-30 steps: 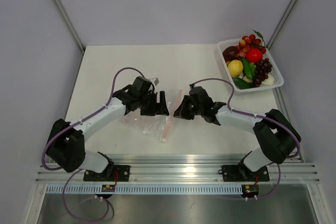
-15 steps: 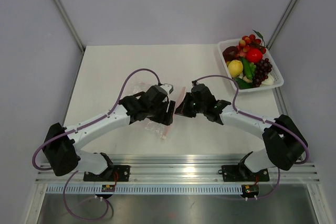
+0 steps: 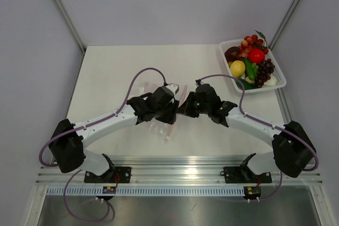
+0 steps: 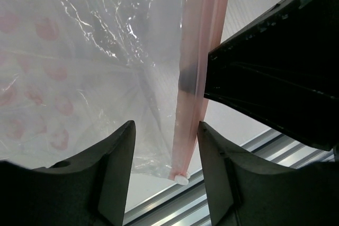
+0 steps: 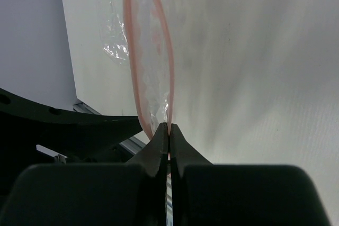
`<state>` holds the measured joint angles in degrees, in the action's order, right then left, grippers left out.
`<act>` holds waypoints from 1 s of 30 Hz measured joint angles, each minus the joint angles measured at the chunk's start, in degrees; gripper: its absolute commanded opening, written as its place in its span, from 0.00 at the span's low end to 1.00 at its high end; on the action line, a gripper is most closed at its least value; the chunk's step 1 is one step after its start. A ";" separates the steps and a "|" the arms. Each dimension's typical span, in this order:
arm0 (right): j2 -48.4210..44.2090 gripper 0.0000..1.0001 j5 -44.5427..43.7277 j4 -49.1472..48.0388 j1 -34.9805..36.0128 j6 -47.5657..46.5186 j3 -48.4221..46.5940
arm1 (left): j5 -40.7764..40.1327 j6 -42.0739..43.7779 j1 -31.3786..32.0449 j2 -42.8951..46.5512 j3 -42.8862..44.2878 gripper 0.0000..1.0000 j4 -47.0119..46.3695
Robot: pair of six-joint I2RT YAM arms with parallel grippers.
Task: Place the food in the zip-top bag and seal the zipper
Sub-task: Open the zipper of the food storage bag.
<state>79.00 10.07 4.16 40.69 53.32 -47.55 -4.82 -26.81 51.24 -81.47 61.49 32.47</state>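
The clear zip-top bag hangs by its zipper above the table between my two arms, and nothing shows inside it. Its pinkish-red zipper runs along its right edge. My right gripper is shut on one lip of the zipper in the right wrist view, and the two lips stand slightly apart. My left gripper hovers over the bag, open, with the zipper strip between its fingers in the left wrist view. The food sits in a basket at the back right.
The white mesh basket stands at the table's back right corner. The aluminium rail runs along the near edge. My right gripper's black body is close beside the left fingers.
My left gripper has moved only slightly at the bag's zipper edge, close to the right gripper. The right gripper has shifted slightly forward, still pinching the zipper.
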 measured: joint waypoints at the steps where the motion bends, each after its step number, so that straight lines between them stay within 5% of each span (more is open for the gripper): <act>1: -0.02 0.00 0.00 0.00 -0.02 0.07 0.00 | -0.02 0.00 0.00 -0.04 0.00 0.48 -0.28; 18: -0.74 0.00 -0.59 1.75 0.00 0.76 1.29 | -5.44 0.00 0.00 -3.04 1.79 0.33 0.13; 25: -1.27 0.00 -1.03 2.29 0.00 0.76 1.29 | -9.01 -0.66 0.00 -3.04 3.93 0.00 2.05; 30: -1.16 0.00 -2.69 5.16 0.00 -1.44 0.55 | -9.99 -1.51 -0.46 -3.13 6.71 0.00 4.63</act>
<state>77.84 7.38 9.32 40.69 51.88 -47.00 -14.81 -28.32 50.78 -84.60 68.20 37.10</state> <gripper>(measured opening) 0.011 0.009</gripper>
